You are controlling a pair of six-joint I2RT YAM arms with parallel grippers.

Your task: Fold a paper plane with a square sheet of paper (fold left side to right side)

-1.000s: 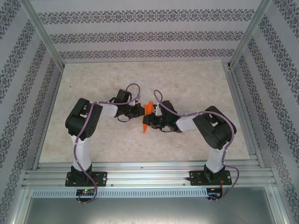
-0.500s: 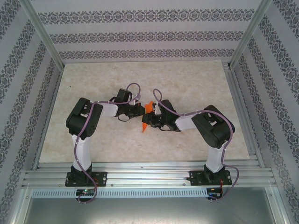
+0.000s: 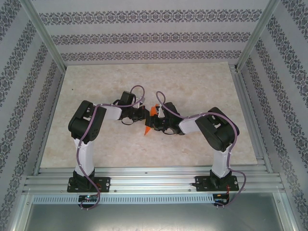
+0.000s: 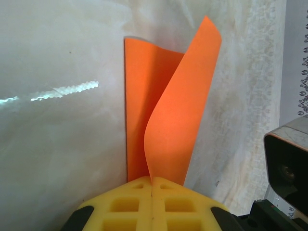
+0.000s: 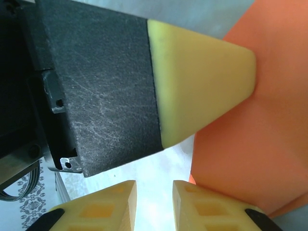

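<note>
Just left of the table's (image 3: 96, 86) middle, the left gripper (image 4: 152, 182) has its yellow fingers pressed together, pinching an edge of the square sheet of paper (image 4: 166, 110). The sheet sits at the table's middle, part flat, part curling upward. Just right of the middle, the right gripper (image 5: 153, 186) stands slightly spread, bare table between its fingers and the paper beside one.

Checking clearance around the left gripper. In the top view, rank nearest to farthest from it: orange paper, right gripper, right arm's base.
1. orange paper, pinched in the left gripper.
2. right gripper, just to its right.
3. right arm's base, at the near edge, far right.
</note>
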